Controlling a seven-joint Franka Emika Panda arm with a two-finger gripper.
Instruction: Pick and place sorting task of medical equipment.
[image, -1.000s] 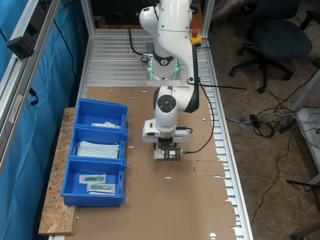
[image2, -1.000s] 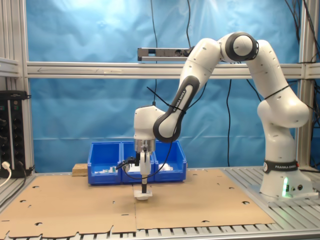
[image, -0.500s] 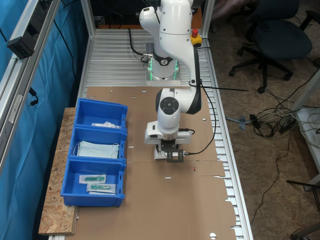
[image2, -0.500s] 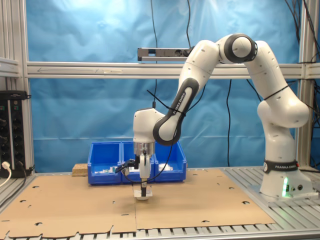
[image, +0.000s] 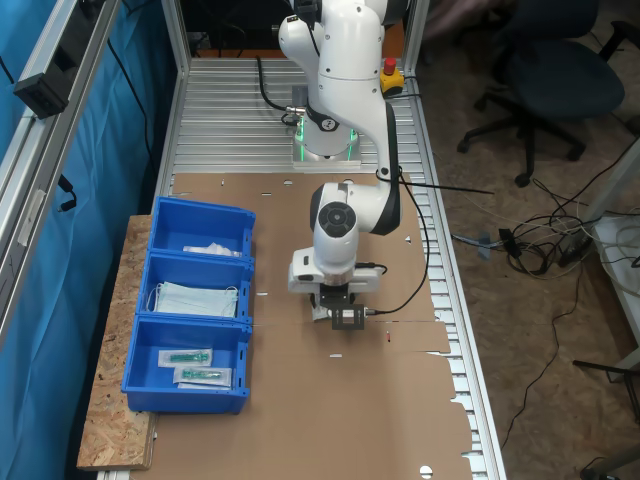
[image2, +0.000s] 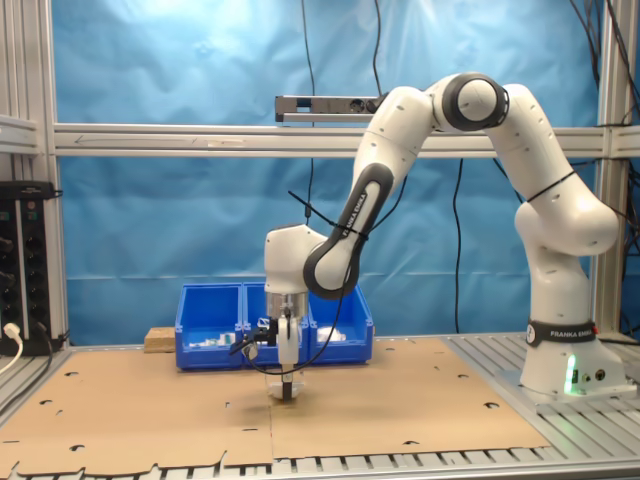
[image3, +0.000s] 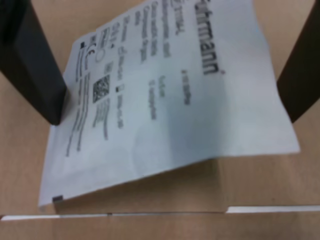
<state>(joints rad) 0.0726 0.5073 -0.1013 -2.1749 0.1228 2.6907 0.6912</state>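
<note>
On the cardboard sheet (image: 380, 400) just below the wrist, the white sealed packet (image3: 170, 95) lies bowed, its near edge raised, between the two dark fingers (image3: 32, 65) of the gripper (image3: 165, 75), which stand wide apart, one at each side edge of the packet and not yet pressing it. In the wrist view the packet sits skewed to the fingers rather than square, its printed lines running along its shorter axis, which points roughly across the line between the fingers; one corner overhangs a seam in the cardboard. Whether the fingertips already touch the sheet cannot be settled from this close, blurred view. My judgement is that the step in hand is the grasp: the fingers should go fully down to the cardboard and close slowly and evenly, since so thin a packet is likely to buckle or slide out if pinched high or fast. In the second exterior view the gripper (image2: 285, 392) is down at the cardboard near the middle of the sheet. Farther off, in the first exterior view, the blue bin (image: 150, 385) stands at the sheet's edge, well apart from the gripper (image: 345, 318); its three compartments hold white packets, pale-blue face masks (image: 195, 298) and green-tipped instruments (image: 195, 365).
</note>
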